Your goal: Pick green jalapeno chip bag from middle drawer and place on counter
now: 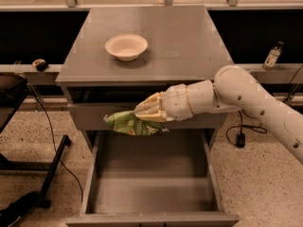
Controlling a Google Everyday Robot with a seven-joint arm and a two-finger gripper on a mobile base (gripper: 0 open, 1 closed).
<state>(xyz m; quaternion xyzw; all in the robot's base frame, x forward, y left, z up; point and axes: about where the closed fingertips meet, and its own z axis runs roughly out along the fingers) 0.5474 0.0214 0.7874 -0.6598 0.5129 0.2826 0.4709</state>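
Observation:
The green jalapeno chip bag (127, 123) hangs in the air in front of the cabinet, above the open middle drawer (151, 183) and just below the counter's front edge. My gripper (147, 113) is shut on the bag's top edge, with the white arm reaching in from the right. The counter (189, 37) is the flat gray top of the cabinet, behind and above the bag. The drawer floor shows bare and gray.
A white paper bowl (126, 47) stands on the counter's left half. A small bottle (272, 56) stands on a ledge at the right. Black cables and a stand leg (52, 164) lie on the floor at the left.

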